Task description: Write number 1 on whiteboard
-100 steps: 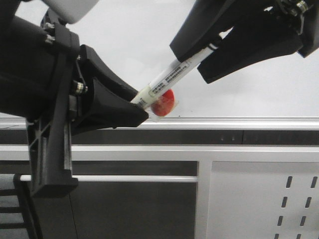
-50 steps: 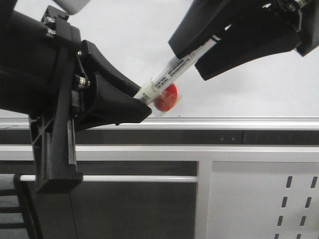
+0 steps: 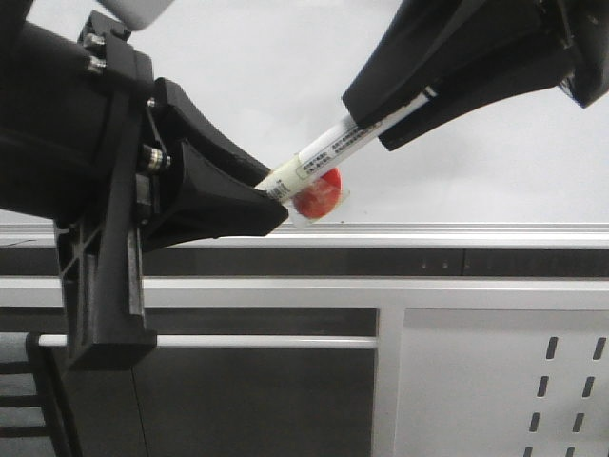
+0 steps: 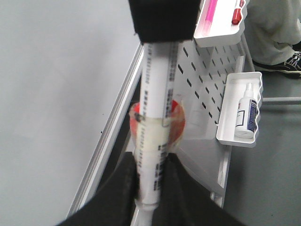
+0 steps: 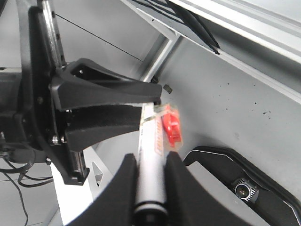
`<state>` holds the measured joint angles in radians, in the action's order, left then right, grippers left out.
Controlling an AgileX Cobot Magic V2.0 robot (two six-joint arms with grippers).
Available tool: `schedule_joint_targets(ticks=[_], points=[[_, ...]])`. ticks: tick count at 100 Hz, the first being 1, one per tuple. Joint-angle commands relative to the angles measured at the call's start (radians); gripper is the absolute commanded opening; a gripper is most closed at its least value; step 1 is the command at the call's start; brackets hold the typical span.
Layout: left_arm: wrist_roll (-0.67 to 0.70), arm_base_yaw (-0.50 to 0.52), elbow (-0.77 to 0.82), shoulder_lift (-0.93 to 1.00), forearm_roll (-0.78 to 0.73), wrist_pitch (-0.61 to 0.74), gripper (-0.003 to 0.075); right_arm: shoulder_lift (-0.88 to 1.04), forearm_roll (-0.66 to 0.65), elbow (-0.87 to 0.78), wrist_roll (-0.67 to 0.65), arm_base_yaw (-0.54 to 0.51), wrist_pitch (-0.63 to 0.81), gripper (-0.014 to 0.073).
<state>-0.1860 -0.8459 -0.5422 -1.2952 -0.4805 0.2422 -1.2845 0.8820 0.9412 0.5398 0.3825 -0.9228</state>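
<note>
Across the upper part of the front view, the whiteboard (image 3: 285, 86) fills the background, its silver edge rail (image 3: 428, 233) running along its lower edge. No stroke of the number 1 is visible on the board in any view, so the writing is judged not yet begun.

Below the rail stands a white perforated panel (image 3: 504, 381). The left wrist view shows two small white trays hung on that panel; one holds a white bottle (image 4: 245, 115).

Both arms hold one white marker pen (image 3: 333, 152), which carries a red tag (image 3: 317, 195) taped near its lower end.

- Left gripper (image 3: 271, 205): fingers closed on the lower end of the pen, near the rail. The tip or cap is hidden between the pads.
- Right gripper (image 3: 381, 119): fingers closed on the upper part of the barrel.

The long axis of the pen slants from the left gripper at the lower left up to the right gripper at the upper right, in front of the board near its lower edge. The two grips lie on one line, at opposite ends. The coming move is judged to be a release by the left gripper while the right holds the pen.
</note>
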Motion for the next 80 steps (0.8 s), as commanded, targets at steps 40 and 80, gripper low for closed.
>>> schedule_joint_targets(ticks=[40,80], points=[[0.01,-0.01,-0.034,0.027,0.034,0.145,0.033,0.021,0.053,0.029,0.089,0.0,-0.084,-0.0079],[0.044,-0.01,-0.032,0.088,0.041,0.051,0.0486,0.021,0.053,0.029,0.154,0.0,-0.038,-0.0079]])
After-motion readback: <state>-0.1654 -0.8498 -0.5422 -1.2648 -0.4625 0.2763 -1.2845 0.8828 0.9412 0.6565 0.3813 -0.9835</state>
